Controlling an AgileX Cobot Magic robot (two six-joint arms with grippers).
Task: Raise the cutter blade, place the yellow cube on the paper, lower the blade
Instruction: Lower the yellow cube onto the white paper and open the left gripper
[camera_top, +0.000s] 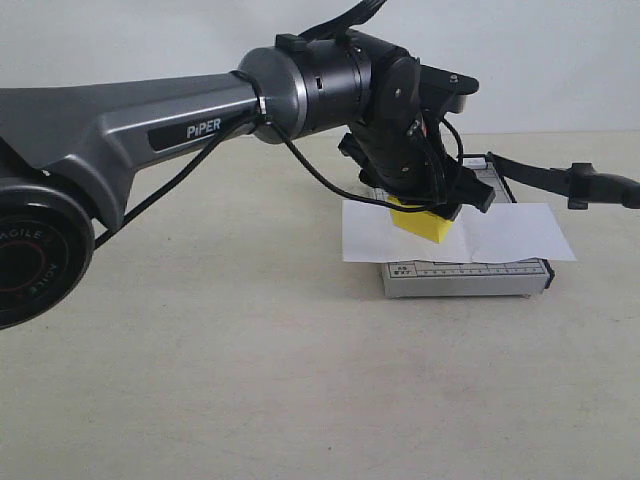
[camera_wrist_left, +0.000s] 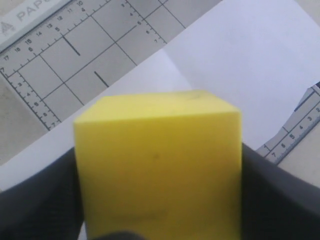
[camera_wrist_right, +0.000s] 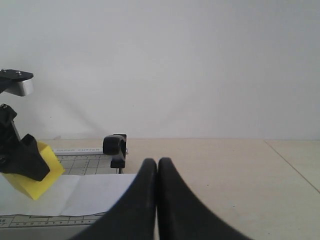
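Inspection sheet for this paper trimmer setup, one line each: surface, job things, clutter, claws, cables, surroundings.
Surface: beige table, carrying the grey base.
Job's things: cube tilted in the left claw over the paper, contact unclear; paper lies across the base; blade, its long black arm and handle stick out to the right from the base's far edge, raised or not unclear.
Clutter: nothing seen.
Claws: left claw shut on the cube; right claw shut, empty, beside the base.
Cables: black cable hangs from the left arm towards its claw.
Surroundings: plain white wall.
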